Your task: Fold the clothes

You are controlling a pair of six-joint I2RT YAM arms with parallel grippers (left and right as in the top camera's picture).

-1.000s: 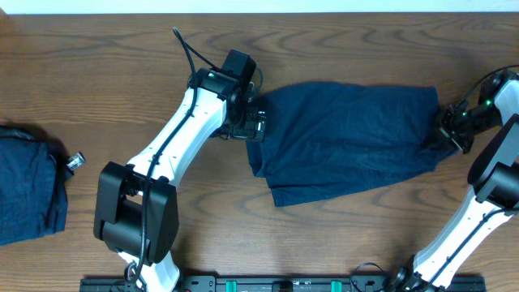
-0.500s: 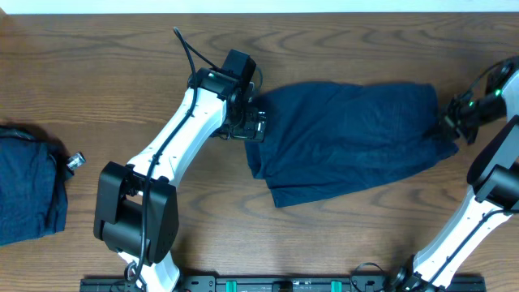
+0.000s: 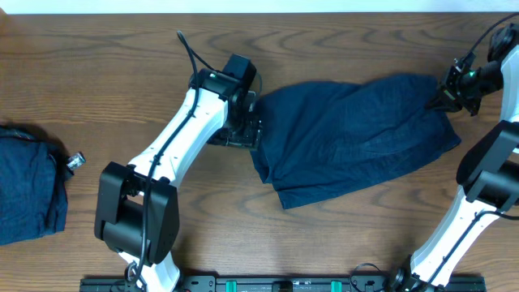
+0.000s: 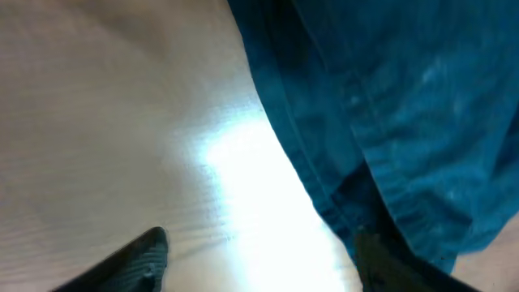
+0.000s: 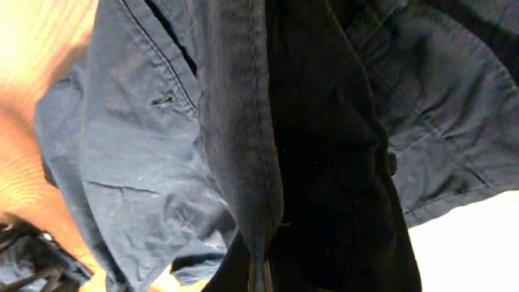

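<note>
**Shorts held at one corner, other claw open at the hem**

Navy shorts (image 3: pixel 349 138) lie spread across the middle and right of the wooden worktop (image 3: pixel 122 65). The wrinkled cloth runs from the left claw (image 3: pixel 246 130) to the far right side. The lower edge slants, with one corner pointing toward the near side of the worktop.

The right claw (image 3: pixel 448 88) is closed on the upper right corner of the shorts. From overhead the cloth stays broad where it meets the claw. The right wrist camera shows the fabric (image 5: pixel 146 138) gathered into a thick dark fold that runs down into the grip, with a seam and a small buttonhole visible on the paler panel to one side.

The left claw sits at the left edge of the shorts with its jaws apart. In the left wrist view its two dark fingertips (image 4: pixel 146 255) stand wide of each other, with bare, brightly lit worktop (image 4: pixel 105 122) between them. The hem of the shorts (image 4: pixel 405 105) comes down beside the right-hand fingertip. Whether that fingertip touches the cloth is not clear.

A second garment (image 3: pixel 28 191) of the same dark blue lies in a compact heap at the far left, partly cut off by the frame. A small shiny knob (image 3: pixel 76 161) lies just beside its upper right edge.
</note>
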